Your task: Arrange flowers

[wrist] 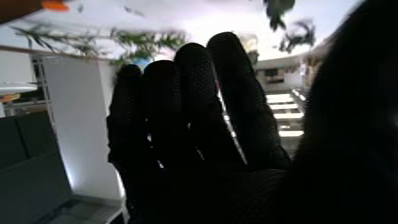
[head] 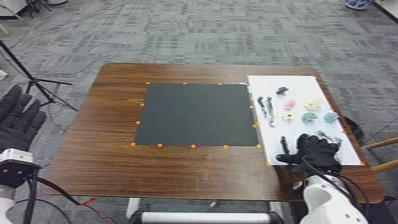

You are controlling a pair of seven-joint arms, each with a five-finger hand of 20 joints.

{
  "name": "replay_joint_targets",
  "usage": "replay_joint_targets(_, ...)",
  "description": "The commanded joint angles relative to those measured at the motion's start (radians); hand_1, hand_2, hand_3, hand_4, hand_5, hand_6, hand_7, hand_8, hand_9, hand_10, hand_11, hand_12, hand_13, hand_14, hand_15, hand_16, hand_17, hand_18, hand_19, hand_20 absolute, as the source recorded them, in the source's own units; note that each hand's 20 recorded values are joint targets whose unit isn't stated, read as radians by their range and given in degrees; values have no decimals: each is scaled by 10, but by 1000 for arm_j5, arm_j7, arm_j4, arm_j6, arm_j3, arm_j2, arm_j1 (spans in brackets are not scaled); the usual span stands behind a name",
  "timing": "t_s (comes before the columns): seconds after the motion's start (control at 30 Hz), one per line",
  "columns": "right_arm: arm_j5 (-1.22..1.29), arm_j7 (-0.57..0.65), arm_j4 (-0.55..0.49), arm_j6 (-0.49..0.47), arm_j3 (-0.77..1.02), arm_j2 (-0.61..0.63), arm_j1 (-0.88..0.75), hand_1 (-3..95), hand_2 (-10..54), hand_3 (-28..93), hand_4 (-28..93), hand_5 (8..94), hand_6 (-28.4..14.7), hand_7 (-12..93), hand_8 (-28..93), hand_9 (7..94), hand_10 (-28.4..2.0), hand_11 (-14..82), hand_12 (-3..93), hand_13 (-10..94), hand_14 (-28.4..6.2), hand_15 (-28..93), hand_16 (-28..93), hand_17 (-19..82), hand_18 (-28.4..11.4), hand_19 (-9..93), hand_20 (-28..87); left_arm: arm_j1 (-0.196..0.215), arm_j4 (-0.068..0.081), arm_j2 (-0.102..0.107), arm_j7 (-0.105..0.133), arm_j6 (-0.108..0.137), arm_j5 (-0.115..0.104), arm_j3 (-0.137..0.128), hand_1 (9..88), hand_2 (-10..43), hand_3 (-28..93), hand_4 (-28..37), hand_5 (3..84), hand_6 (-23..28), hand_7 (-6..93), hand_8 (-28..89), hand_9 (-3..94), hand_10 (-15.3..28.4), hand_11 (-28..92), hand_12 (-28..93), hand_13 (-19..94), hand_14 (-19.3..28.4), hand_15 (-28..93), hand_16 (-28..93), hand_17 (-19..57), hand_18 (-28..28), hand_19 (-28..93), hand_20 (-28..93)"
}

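"Where did the flowers lie?"

"The flowers [head: 309, 117] lay in a loose cluster on the white sheet [head: 300, 85], at the right of the table [head: 98, 170]. Leafy sprigs [head: 329, 135] lay nearer the robot, just past the right hand [head: 317, 151], and a dark stem [head: 284, 144] lay just to its left."

"Had it picked anything up?"

"No. Its fingers were nearly straight, with the thumb out to the side and nothing gripped. I couldn't tell whether the tips touched the sprigs."

"So what worried you?"

"The sprigs were thin and close together. One closing grip could have caught two at once, or pushed them flat without lifting any. A sideways move of the thumb might have swept the dark stem along, and a long reach forward could have brushed the flowers out of place."

"And farther out?"

"The black mat [head: 197, 115] lay to the left of the sheet. Beyond the table's left edge, the left hand [head: 19, 120] was spread and empty, too far off to steady anything that slid."
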Motion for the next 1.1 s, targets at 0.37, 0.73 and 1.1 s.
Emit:
replay_joint_targets(0.37,27,-65,68,-47,-32,-47,5,733,-95,-281,606,687,-47,306,-96,570,-198,518,363,410,-230,725,327,179,-282,702,388,33,-18,-14,8,8,-10,-17,218,168,662,-283,311,54,57,-66,248,98,60,104,171,90,99,-22,-18,62,89,109)
replay_joint_targets(0.73,160,-59,80,-89,0,-85,28,886,-95,-283,354,818,2,305,182,797,-95,296,551,597,-162,683,351,239,-271,711,367,37,-14,-19,-4,-2,-12,-20,216,167,667,-283,315,58,57,-65,251,107,60,105,172,91,103,-23,-16,60,88,109)
replay_joint_targets(1.1,307,-44,28,110,52,-66,18,875,-95,-283,498,831,12,334,219,904,-72,181,542,722,-108,558,435,315,-271,741,360,45,-11,-18,7,-3,-46,-27,217,167,665,-283,318,62,55,-64,252,110,60,105,173,93,105,-25,-16,60,87,110)
